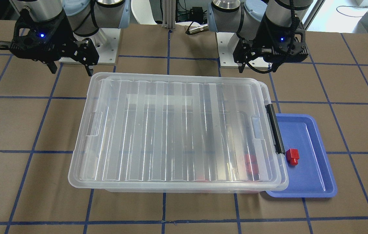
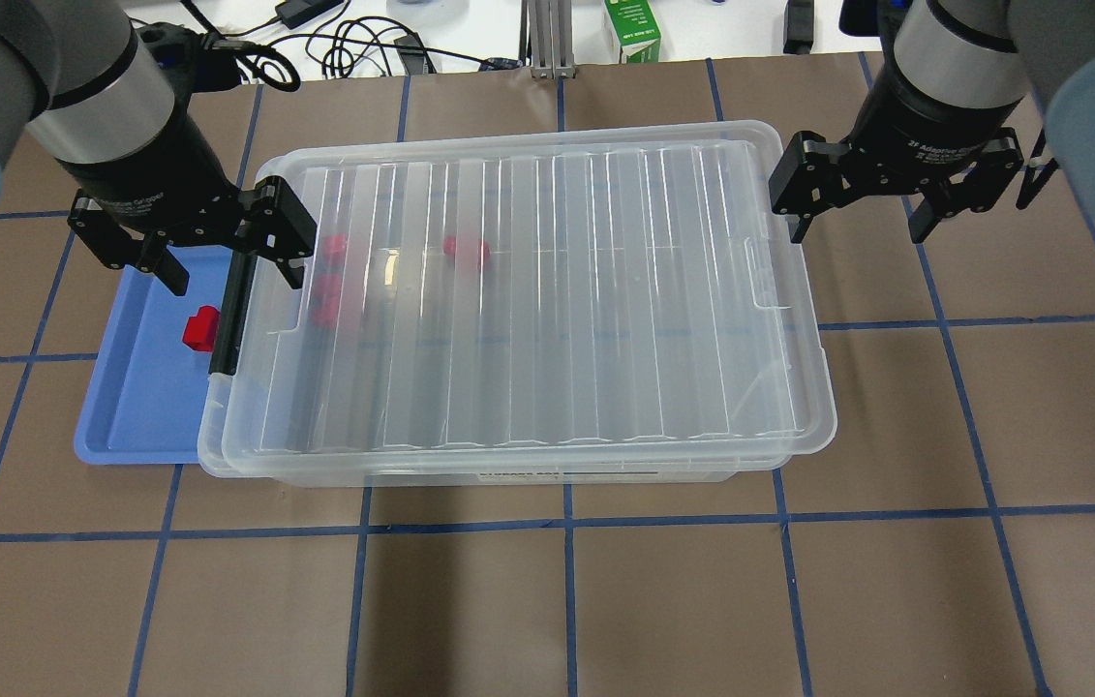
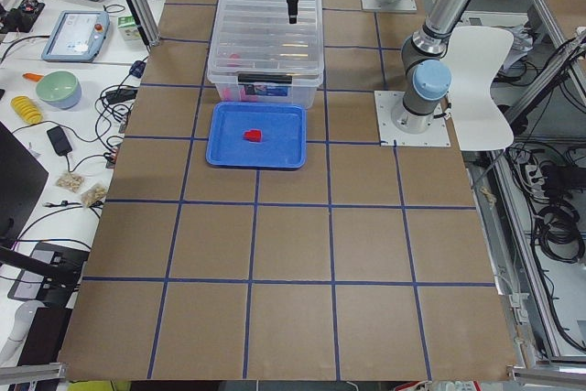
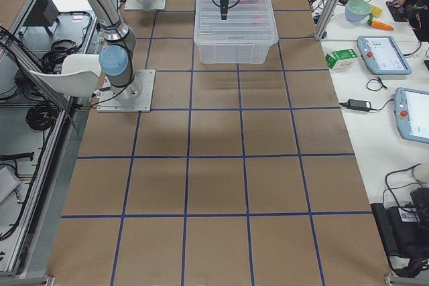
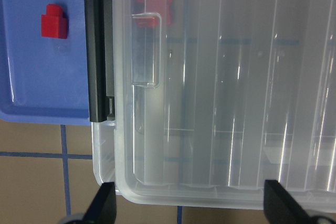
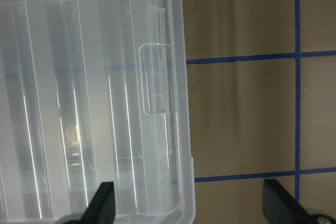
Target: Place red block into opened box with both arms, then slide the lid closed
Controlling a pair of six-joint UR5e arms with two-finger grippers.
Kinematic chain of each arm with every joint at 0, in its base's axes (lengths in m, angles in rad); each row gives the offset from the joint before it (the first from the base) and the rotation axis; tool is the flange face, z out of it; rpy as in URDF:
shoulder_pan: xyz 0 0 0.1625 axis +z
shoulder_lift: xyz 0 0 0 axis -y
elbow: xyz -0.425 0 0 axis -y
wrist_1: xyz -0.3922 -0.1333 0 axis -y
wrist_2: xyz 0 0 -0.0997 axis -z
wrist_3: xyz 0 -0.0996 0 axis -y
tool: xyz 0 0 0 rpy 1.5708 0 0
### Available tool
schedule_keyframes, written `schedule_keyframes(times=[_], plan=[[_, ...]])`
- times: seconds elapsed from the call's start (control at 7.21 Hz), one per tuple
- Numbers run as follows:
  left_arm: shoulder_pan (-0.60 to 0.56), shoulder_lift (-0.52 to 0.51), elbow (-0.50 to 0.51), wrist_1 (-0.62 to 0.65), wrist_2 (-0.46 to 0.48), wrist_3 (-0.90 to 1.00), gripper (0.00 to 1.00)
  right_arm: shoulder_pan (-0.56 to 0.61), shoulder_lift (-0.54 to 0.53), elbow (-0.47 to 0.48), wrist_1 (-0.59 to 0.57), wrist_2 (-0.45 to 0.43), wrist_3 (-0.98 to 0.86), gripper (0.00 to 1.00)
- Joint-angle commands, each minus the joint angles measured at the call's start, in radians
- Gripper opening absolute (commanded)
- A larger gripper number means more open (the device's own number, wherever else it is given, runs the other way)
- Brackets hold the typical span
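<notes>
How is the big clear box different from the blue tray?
The box is clear and deep; the tray is blue and shallow. The box is much bigger than the tray. The box has a lid on it; the tray is open. The box holds several red blocks; the tray holds one red block. Both are rectangles on the table.

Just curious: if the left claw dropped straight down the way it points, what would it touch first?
Probably the lid, near its end by the black latch: the left claw hangs open, pointing down over that corner. Its outer finger may miss the lid; height is hard to judge.
</notes>
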Motion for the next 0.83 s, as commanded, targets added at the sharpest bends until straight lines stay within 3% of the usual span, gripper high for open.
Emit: schedule_keyframes(times=[0.0, 0.69], plan=[[0.007, 0.013, 0.002, -0.024, 0.000, 0.002, 1.00, 0.000, -0.002, 0.001, 0.002, -0.001, 0.000, 1.00], [0.018, -0.011, -0.020, -0.010, 0.004, 0.002, 1.00, -0.006, 0.001, 0.001, -0.004, 0.002, -0.002, 1.00]])
